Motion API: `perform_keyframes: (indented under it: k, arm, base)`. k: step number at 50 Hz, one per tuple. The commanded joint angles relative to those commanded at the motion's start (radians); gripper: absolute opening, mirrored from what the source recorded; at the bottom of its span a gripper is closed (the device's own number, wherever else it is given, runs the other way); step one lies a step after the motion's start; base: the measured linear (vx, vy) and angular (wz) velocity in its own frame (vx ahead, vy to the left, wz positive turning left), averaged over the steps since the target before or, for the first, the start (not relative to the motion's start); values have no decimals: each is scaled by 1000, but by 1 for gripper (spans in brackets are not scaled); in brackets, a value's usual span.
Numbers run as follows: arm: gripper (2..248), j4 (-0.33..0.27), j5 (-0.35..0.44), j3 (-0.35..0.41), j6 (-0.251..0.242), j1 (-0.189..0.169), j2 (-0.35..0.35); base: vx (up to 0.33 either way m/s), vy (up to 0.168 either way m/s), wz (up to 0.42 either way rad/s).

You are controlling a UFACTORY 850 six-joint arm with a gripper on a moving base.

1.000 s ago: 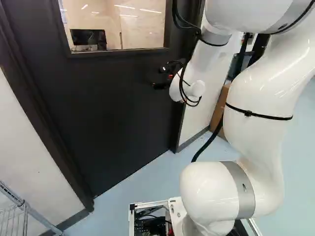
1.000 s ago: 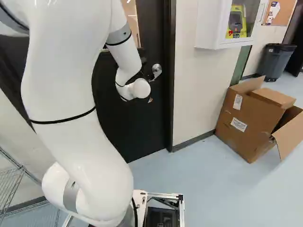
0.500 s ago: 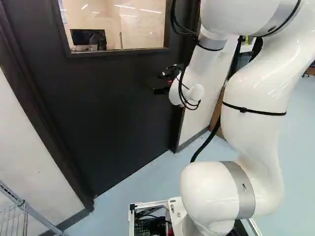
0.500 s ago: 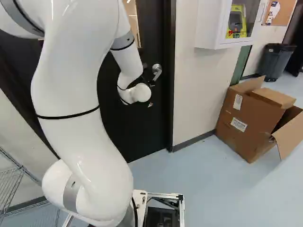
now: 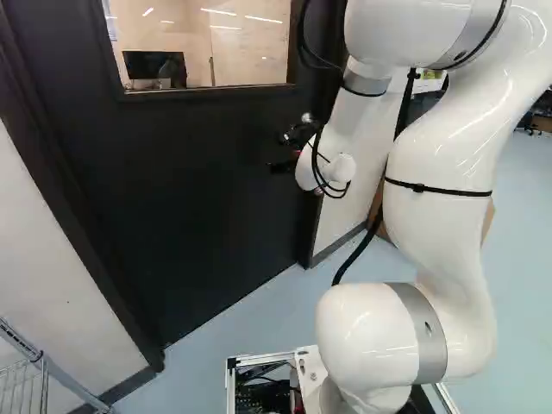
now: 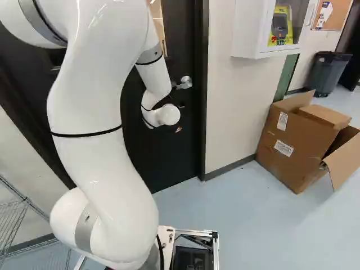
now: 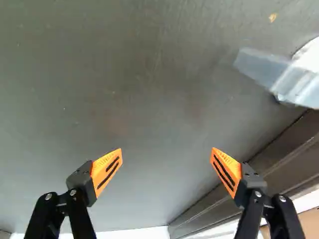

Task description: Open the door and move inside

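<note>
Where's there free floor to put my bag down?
In the right base view, the floor between the box and the base looks bare. It's crowded by the door handle, where the arm and open gripper are close.

Door handle (image 7: 261, 67) partly cut off by the wrist view's edge.

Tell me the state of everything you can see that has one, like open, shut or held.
Door: closed
Door handle: not gripped
Gripper: jaws open, holding nothing
Cardboard box: open, flaps out
White wall cabinet: looks shut
Monitor behind the door window: screen dark
</note>
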Motion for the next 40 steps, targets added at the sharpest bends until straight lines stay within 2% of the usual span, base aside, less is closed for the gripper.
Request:
perform_keyframes:
  k: [14,40]
  arm:
    - [247,0,0,31,0,-2,15]
    - [247,0,0,110,0,-15,138]
  base:
    - [0,0,0]
    - [0,0,0]
